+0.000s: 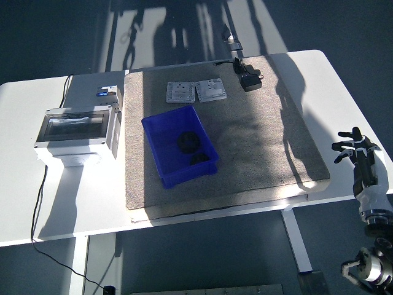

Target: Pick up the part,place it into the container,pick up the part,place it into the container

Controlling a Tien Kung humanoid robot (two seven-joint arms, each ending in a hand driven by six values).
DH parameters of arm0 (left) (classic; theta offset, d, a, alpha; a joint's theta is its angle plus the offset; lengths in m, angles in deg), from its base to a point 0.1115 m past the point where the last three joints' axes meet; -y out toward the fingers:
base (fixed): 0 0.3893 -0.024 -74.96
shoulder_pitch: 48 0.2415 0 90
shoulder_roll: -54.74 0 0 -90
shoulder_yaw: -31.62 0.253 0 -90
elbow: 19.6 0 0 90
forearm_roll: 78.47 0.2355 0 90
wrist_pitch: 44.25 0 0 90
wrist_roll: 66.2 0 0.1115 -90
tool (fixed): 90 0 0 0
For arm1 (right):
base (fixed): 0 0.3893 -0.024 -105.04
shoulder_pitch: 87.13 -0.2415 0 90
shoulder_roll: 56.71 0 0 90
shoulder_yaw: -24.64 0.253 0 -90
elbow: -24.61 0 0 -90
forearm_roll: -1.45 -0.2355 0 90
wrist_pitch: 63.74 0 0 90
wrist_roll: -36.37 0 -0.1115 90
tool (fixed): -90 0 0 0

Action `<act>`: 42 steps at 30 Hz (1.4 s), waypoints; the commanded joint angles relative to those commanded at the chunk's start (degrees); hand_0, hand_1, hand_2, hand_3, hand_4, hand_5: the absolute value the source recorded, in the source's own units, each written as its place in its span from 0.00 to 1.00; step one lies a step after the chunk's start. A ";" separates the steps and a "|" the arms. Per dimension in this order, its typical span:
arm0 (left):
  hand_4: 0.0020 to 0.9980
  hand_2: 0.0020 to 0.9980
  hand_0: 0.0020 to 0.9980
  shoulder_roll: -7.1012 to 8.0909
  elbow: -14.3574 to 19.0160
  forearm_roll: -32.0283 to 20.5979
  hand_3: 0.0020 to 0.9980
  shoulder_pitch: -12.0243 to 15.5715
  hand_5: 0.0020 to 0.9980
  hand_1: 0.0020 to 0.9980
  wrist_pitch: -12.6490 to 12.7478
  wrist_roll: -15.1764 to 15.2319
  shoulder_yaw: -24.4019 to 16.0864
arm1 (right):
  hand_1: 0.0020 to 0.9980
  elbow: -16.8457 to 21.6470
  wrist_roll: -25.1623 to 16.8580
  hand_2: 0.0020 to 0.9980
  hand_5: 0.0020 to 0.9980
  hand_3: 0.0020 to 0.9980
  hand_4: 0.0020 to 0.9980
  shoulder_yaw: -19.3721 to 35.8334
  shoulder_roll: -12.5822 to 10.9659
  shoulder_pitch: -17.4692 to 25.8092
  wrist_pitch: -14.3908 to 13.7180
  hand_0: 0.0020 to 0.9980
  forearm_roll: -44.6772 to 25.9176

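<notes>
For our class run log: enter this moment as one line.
right hand: open, empty, over table's right side | blue plastic bin: two dark parts inside | left hand: unseen

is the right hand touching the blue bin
Apart. The head view shows the right hand over the table's right side, with a wide stretch of mat between it and the blue bin.

Two parts [188, 142] in container [161, 129] on mat [258, 141], two plates [196, 91] behind, box [77, 132] left

blue container [180, 145], black parts [187, 142], beige mat [258, 141]
</notes>
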 joint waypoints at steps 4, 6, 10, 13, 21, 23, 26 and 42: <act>0.46 0.65 0.67 -0.79 0.00 -1.75 0.42 0.57 0.60 0.66 -2.09 -4.04 -1.11 | 0.47 0.03 3.06 0.61 0.82 0.55 0.95 0.90 2.04 -1.49 2.97 0.65 1.65; 0.46 0.65 0.67 -1.05 0.00 -2.99 0.42 0.70 0.60 0.66 -3.32 -6.39 -1.28 | 0.47 -0.22 4.15 0.61 0.82 0.55 0.95 0.28 2.56 -2.30 4.31 0.65 1.66; 0.53 0.69 0.68 -1.68 0.00 -7.30 0.50 0.95 0.78 0.68 -5.37 -10.53 -2.38 | 0.64 -0.59 5.18 0.70 0.83 0.61 0.96 -1.64 2.56 -3.51 5.72 0.76 1.25; 0.53 0.69 0.68 -1.97 0.00 -9.60 0.50 1.01 0.78 0.68 -6.07 -12.02 -3.94 | 0.64 -0.86 5.41 0.70 0.83 0.61 0.96 -2.95 2.17 -4.50 6.04 0.76 1.06; 0.61 0.64 0.63 -2.02 0.00 -6.30 0.73 0.05 0.90 0.64 -3.97 -7.38 -4.91 | 0.76 -0.87 5.27 0.79 0.85 0.74 0.97 -5.88 0.32 -9.78 5.15 0.83 0.62; 0.61 0.64 0.63 -1.90 0.00 -5.28 0.73 -0.36 0.90 0.64 -2.87 -5.15 -4.81 | 0.76 -0.92 5.14 0.79 0.85 0.74 0.97 -5.91 0.16 -10.73 4.79 0.83 0.37; 0.61 0.64 0.63 -1.84 0.00 -3.85 0.73 -0.91 0.90 0.64 -1.97 -3.26 -5.29 | 0.76 -1.14 4.94 0.79 0.85 0.74 0.97 -5.75 0.10 -11.34 4.41 0.83 -0.16; 0.65 0.63 0.64 -0.61 0.00 -0.52 0.68 -2.75 0.91 0.65 0.20 1.14 -7.75 | 0.72 -2.04 2.96 0.77 0.86 0.72 0.98 -6.86 -0.34 -12.25 3.41 0.82 -13.08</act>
